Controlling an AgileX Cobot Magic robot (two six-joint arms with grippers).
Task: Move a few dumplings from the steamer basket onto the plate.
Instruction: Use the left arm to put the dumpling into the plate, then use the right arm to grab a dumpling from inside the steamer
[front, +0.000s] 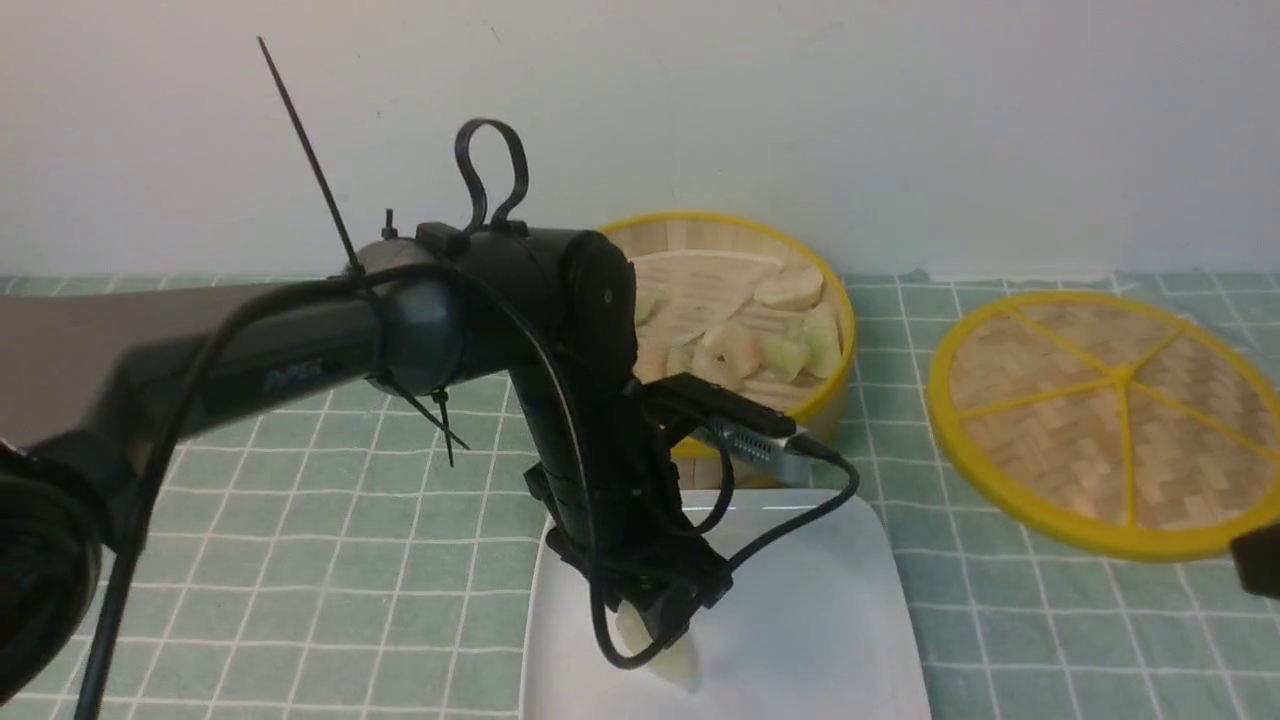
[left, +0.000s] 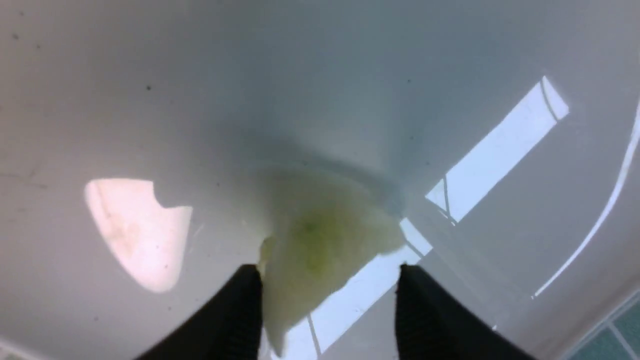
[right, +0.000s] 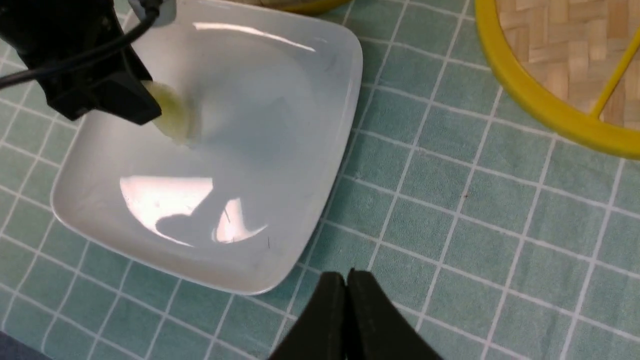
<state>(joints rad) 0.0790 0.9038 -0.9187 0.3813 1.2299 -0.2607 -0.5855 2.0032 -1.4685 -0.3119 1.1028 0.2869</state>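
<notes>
- left gripper (left: 328, 274) low over the white plate (left: 150, 100), fingers parted, nothing clamped
- pale green dumpling (left: 320, 240) lies between them on the plate, long axis roughly along the fingers
- right gripper (right: 346, 281) pinched closed and empty, farther off

A plain off-white wall (front: 900, 100) stands behind the table (front: 300, 600), bare and softly lit. The table is spread with a pale green cloth (right: 450, 200) ruled in thin white squares (its far edge sits slightly uneven against the wall). A dark strip (right: 15, 350) past one near corner may be floor.
</notes>
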